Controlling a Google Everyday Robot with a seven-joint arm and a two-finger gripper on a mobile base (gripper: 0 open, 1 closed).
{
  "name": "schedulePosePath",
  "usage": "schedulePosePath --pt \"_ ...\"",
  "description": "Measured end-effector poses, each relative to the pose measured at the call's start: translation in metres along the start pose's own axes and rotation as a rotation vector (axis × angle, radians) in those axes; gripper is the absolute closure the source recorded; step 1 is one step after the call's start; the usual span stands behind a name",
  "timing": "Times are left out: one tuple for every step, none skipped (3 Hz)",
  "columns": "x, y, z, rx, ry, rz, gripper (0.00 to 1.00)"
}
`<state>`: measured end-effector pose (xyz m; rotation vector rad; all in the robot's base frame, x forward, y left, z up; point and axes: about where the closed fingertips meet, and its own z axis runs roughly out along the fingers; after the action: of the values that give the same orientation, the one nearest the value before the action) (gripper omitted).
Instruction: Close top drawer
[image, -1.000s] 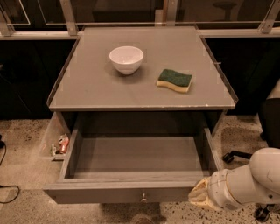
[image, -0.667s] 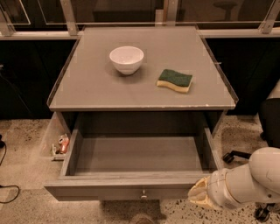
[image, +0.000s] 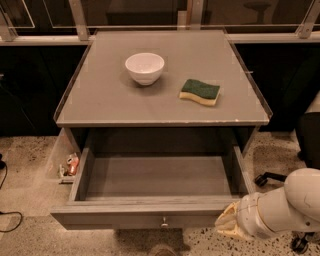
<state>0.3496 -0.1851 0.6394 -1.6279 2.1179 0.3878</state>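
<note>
Camera view: gripper (image: 228, 224) sits low, just off the desk's front-right corner, at the right end of the top drawer (image: 125, 218) front. Only a cream-coloured tip shows past the bulky white arm (image: 285, 207), so open vs closed: can't tell, and contact w/ the panel is unclear too. The arm is cut off by the frame's edge. Small reddish clutter (image: 70, 165) on the floor by the desk's left edge is too blurred to ID.

The drawer is pulled well out from under the desk's front edge, tray fully exposed, w/ a small round metal knob (image: 163, 223) mid-panel. There's open speckled floor (image: 30, 200) off the front-left corner. A chair caster (image: 264, 179) stands near the right edge, close behind the arm.

The desk top (image: 110, 102) is flat matte grey w/ a thin raised lip along the sides. A white round bowl (image: 144, 67) sits toward the back-left, and a wavy green-and-yellow sponge (image: 200, 92) toward the right edge, apart from the bowl.
</note>
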Motion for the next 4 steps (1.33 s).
schedulePosePath --pt "0.0 0.0 0.0 0.0 0.0 0.0 0.11" --pt "-0.005 -0.005 0.0 0.015 0.001 -0.013 0.0" --pt "-0.014 -0.028 -0.005 0.071 -0.013 -0.031 0.16" --pt "-0.018 -0.067 -0.012 0.144 -0.016 -0.048 0.39"
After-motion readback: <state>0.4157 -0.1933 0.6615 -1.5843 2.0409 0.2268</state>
